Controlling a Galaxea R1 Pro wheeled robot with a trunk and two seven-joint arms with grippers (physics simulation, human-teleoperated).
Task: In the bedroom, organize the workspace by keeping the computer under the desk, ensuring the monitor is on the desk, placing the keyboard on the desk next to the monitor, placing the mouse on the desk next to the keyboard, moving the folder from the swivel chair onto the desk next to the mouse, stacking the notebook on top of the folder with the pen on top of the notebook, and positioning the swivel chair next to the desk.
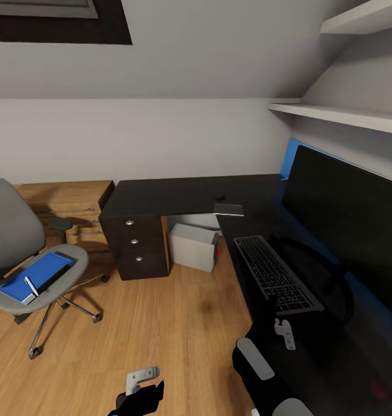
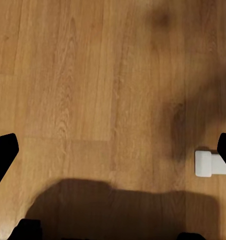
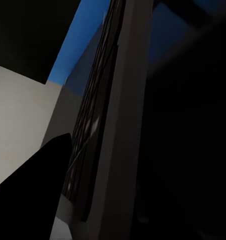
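One folder (image 1: 39, 274) on swivel chair (image 1: 11, 231) | keyboard (image 1: 274, 273) on desk (image 1: 178, 196)

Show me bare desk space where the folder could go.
Free: the black desk top over the drawer unit, from its left end to the notebook. Crowded: the wing with the keyboard and monitor, where the right gripper hovers. The folder lies on the swivel chair.
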